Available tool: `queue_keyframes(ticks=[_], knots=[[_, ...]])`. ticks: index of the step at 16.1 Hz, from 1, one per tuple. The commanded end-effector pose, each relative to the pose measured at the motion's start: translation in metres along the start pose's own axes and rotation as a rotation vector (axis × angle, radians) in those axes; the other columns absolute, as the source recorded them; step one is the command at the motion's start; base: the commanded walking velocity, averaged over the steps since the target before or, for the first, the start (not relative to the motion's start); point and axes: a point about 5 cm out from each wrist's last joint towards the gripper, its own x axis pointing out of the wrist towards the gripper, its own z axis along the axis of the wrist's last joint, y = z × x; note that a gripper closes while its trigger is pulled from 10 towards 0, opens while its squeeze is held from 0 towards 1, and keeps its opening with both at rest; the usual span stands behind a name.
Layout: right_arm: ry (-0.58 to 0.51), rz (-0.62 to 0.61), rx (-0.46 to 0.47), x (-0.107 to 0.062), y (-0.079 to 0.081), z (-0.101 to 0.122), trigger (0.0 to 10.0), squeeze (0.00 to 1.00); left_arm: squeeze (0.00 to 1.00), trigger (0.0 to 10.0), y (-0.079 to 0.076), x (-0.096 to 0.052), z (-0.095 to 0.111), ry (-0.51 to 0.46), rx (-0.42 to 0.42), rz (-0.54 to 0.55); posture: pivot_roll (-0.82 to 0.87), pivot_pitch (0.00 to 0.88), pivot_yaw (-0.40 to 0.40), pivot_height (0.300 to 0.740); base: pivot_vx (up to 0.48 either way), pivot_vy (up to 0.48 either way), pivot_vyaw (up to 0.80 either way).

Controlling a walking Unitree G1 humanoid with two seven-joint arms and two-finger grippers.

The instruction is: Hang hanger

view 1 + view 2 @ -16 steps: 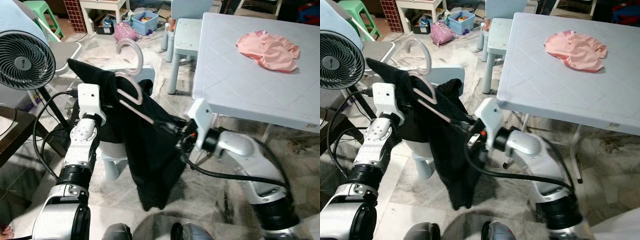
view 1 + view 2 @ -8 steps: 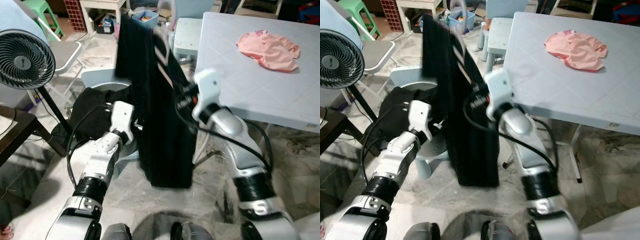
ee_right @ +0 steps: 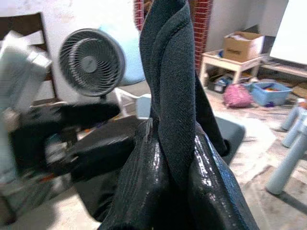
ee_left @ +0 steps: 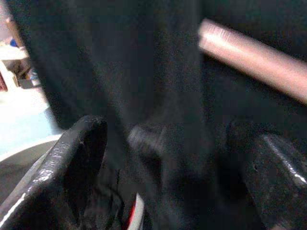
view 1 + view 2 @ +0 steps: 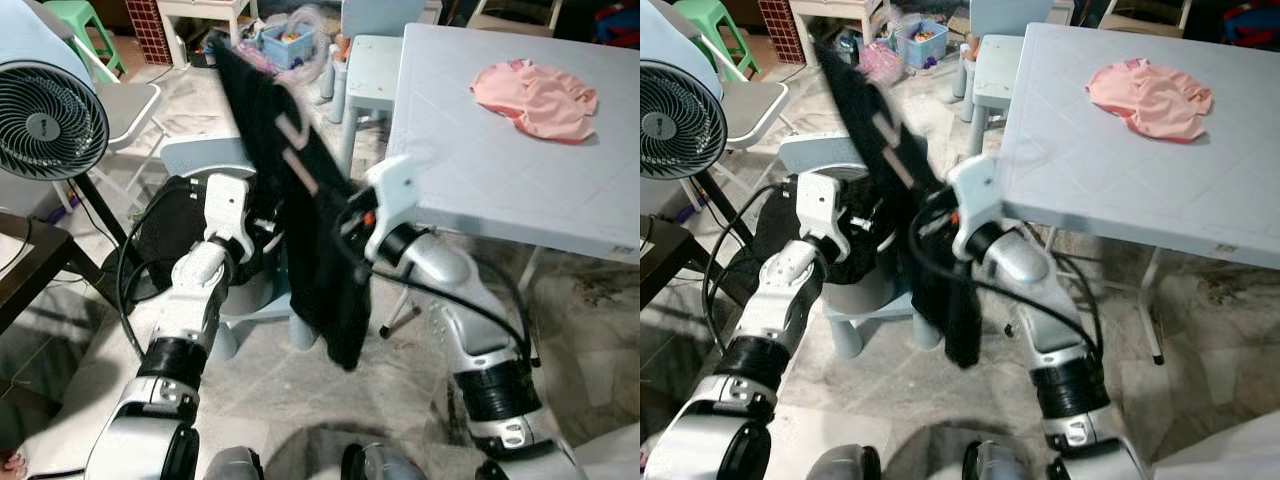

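Observation:
A black garment (image 5: pixel 310 240) on a pink hanger (image 5: pixel 298 150) hangs tilted in the air, its top toward the far left and its hem low over the floor. My right gripper (image 5: pixel 350 215) is shut on a fold of the cloth (image 3: pixel 170 96), which is pinched between the glossy fingers (image 3: pixel 144 191). Just left of the garment, over the stool, my left gripper (image 5: pixel 262 222) is open. Its fingers (image 4: pixel 76 158) stand wide apart against black cloth, with the hanger's pink bar (image 4: pixel 249 60) close by. The picture is blurred around the hanger's hook.
A pile of black clothes (image 5: pixel 175 225) lies on a pale blue stool (image 5: pixel 200 158) under my left arm. A fan (image 5: pixel 50 115) stands at the left. The pale blue table (image 5: pixel 480 170) with a pink cloth (image 5: pixel 535 95) is on the right, a small chair (image 5: pixel 375 70) behind.
The garment, held upright and high half a second ago, has swung down and now tilts to the left. My right arm has moved with it; the left gripper has shifted beside it.

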Motion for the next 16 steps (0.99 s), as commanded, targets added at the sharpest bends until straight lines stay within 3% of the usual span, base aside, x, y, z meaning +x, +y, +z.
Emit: queue_keyframes(ticks=[1, 5, 7, 9, 10, 11, 13, 16], knots=[[-0.087, 0.075, -0.011, 0.003, 0.014, 0.02, 10.0, 0.0, 0.0, 10.0, 0.001, 0.003, 0.003, 0.0, 0.004, 0.019, -0.07, 0.075, 0.0, 0.74, 0.0, 0.0, 0.0], [-0.072, 0.214, 0.014, 0.001, 0.029, 0.021, 10.0, 0.0, 0.0, 10.0, 0.009, 0.006, 0.002, 0.013, 0.0, 0.077, -0.07, 0.079, 0.001, 0.74, 0.0, 0.0, 0.0], [-0.045, 0.335, 0.016, -0.009, 0.037, 0.021, 10.0, 0.0, 0.0, 10.0, 0.017, 0.008, 0.002, 0.031, 0.019, 0.135, -0.08, 0.077, 0.006, 0.74, 0.0, 0.0, 0.0], [-0.009, 0.355, -0.03, -0.016, 0.033, 0.018, 10.0, 0.0, 0.0, 10.0, 0.025, 0.007, 0.002, 0.04, 0.039, 0.181, -0.08, 0.078, 0.008, 0.74, 0.0, 0.0, 0.0], [0.03, 0.323, -0.073, -0.021, 0.021, 0.011, 10.0, 0.0, 0.0, 0.0, 0.028, 0.006, 0.003, 0.028, 0.038, 0.183, -0.08, 0.078, 0.008, 0.74, 0.0, 0.0, 0.0], [0.043, 0.313, -0.087, -0.023, 0.018, 0.009, 10.0, 0.0, 0.0, 0.0, 0.029, 0.006, 0.004, 0.025, 0.037, 0.183, -0.08, 0.076, 0.008, 0.74, 0.0, 0.0, 0.0], [0.157, 0.196, -0.228, -0.033, -0.015, -0.005, 10.0, 0.0, 0.0, 0.0, 0.032, 0.0, 0.002, 0.026, 0.045, 0.159, -0.08, 0.076, 0.008, 0.74, 0.0, 0.0, 0.0], [0.267, 0.081, -0.329, -0.044, -0.049, -0.014, 10.0, 0.0, 0.0, 0.0, 0.034, -0.007, -0.002, 0.039, 0.061, 0.138, -0.07, 0.075, 0.007, 0.74, 0.0, 0.0, 0.0]])
